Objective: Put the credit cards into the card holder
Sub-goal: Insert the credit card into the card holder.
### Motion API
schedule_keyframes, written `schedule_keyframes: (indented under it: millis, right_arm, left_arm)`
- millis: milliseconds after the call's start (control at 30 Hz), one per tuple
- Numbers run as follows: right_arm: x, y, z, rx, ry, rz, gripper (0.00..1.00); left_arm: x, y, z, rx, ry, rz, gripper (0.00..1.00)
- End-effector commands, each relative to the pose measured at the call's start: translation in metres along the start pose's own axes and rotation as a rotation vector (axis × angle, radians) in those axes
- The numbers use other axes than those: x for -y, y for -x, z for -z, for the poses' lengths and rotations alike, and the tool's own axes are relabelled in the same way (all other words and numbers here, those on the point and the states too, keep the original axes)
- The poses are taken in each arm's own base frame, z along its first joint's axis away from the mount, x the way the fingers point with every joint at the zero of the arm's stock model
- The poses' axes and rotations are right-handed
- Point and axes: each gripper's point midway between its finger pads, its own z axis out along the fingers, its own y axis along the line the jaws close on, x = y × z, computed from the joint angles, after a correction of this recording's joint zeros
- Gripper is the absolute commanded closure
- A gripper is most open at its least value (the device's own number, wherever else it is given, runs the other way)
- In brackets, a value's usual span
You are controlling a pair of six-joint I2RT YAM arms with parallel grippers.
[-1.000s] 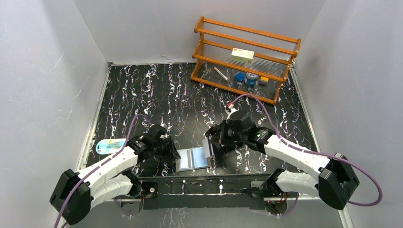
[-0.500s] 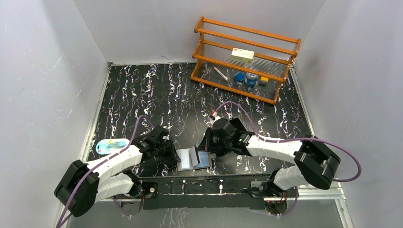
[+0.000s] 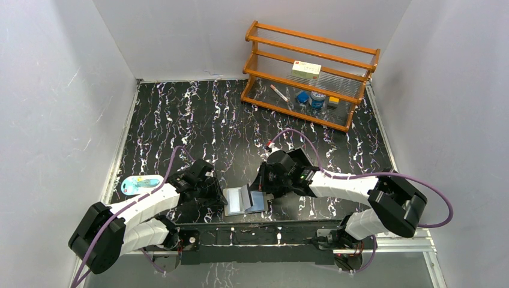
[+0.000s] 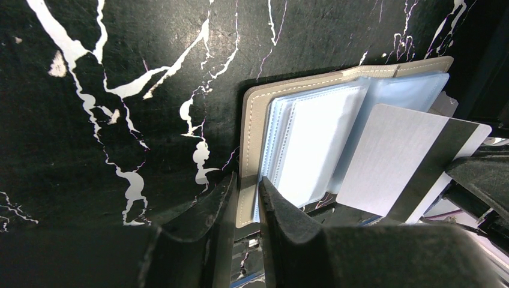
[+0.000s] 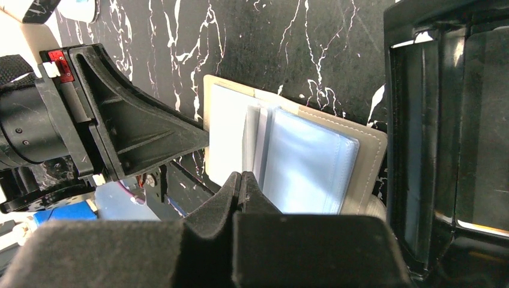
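The grey card holder (image 3: 234, 204) lies open near the table's front edge, its bluish clear sleeves (image 4: 312, 138) facing up. My left gripper (image 4: 246, 183) straddles the holder's left cover edge, its jaws narrowly apart with the grey stitched border showing in the gap. My right gripper (image 5: 240, 175) is shut on a credit card (image 4: 396, 159), white with a black stripe. The card stands tilted over the middle sleeves (image 5: 306, 168), its lower edge at the fold. In the top view the card (image 3: 246, 195) sits between the left gripper (image 3: 221, 197) and the right gripper (image 3: 259, 191).
A black box-like tray (image 5: 444, 132) lies just right of the holder. A blue blister pack (image 3: 139, 183) rests at the table's left edge. A wooden rack (image 3: 309, 75) with small items stands at the back right. The arm bases run along the front edge.
The right arm swung left and down, bringing its card over the open holder, then held nearly still. The left jaws narrowed around the holder's left edge.
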Motion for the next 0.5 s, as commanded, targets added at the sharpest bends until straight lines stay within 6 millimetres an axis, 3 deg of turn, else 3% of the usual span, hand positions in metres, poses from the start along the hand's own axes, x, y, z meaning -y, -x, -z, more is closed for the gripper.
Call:
schedule_keyframes:
  millis: [0,467]
  right_arm:
    - [-0.0016,0.0022,-0.0011,0.018,0.002,-0.004,1.0]
    - [0.0026,-0.0035,-0.007,-0.005,-0.027,-0.008,1.0]
  left_arm:
    - [-0.0204,-0.0093,-0.0028,-0.022,0.066,0.011,0.81]
    - [-0.0199,-0.01,-0.0023,-0.024,0.061,0.011,0.81]
